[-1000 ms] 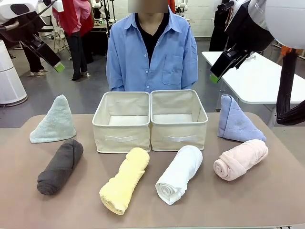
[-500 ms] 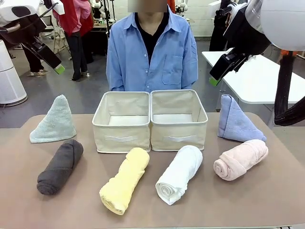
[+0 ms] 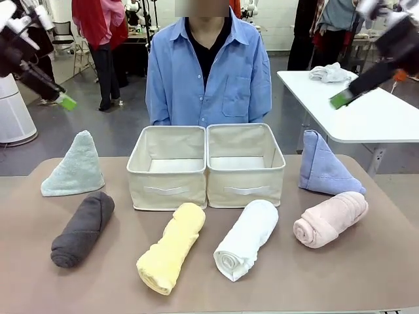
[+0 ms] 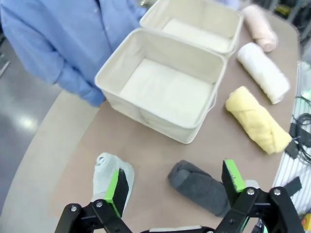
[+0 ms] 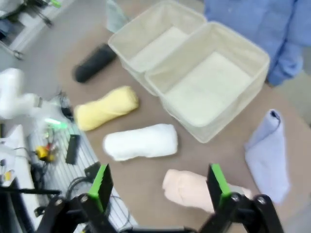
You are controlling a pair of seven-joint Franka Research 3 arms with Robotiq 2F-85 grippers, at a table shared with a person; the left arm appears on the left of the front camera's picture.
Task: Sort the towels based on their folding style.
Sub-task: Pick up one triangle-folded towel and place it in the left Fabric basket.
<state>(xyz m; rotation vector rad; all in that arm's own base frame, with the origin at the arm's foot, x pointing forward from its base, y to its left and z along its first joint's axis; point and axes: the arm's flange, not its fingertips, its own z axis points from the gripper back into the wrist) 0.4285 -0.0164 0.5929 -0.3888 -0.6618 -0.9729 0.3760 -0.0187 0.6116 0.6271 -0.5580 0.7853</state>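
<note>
A brown table (image 3: 393, 261) spans the lower frame of the front view. At its centre two beige fabric bins (image 3: 167, 190) stand side by side, touching. In front of them lie four plump terry rolls: the yellow roll (image 3: 171, 247) lower centre-left, the white roll (image 3: 247, 239) lower centre-right, the dark grey roll (image 3: 83, 228) lower left and the pink roll (image 3: 330, 218) lower right. Two cone folds stand upright, the blue cone (image 3: 324, 167) mid-right just behind the pink roll and the pale grey-green cone (image 3: 74, 165) mid-left. In the wrist views the left gripper (image 4: 175, 180) and right gripper (image 5: 159, 180) rise from the bottom edge with jaws spread wide, holding nothing.
</note>
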